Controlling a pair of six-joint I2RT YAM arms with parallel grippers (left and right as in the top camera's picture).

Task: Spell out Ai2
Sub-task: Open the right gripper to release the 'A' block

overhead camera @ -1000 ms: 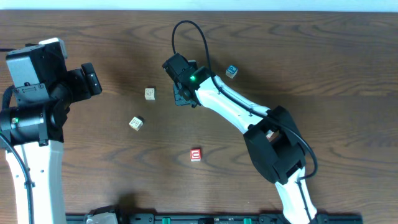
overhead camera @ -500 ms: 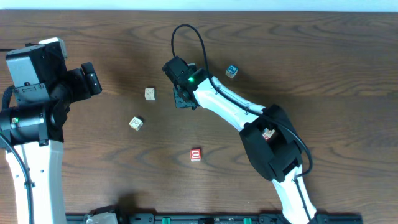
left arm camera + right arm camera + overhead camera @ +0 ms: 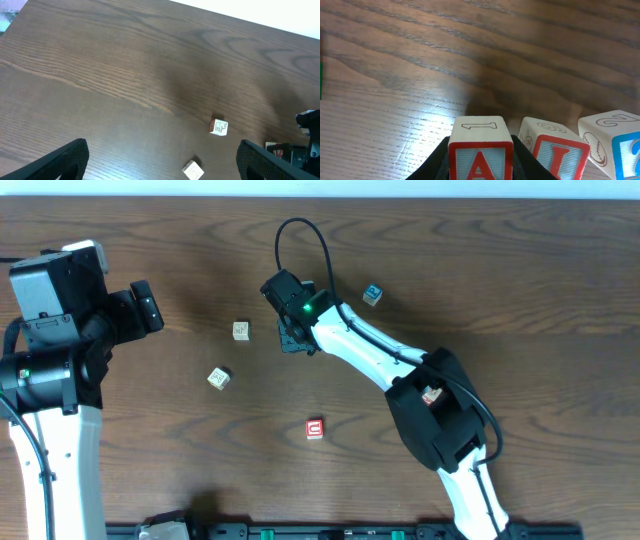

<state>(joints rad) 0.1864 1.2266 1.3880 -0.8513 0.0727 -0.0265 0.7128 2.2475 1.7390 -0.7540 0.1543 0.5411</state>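
My right gripper (image 3: 480, 166) is clamped on the A (image 3: 480, 142), just left of I (image 3: 554, 150) and 2 (image 3: 615, 145). I should square it with I, then let go slowly.

Left end effector (image 3: 162, 167) gapes wide — right end effector (image 3: 480, 157) clamped.

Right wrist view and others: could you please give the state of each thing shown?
A cube: upright, held by the right gripper.
I cube: free, beside the A cube.
2 cube: free, beyond the I cube.
right gripper: shut on A cube.
left gripper: open, empty.
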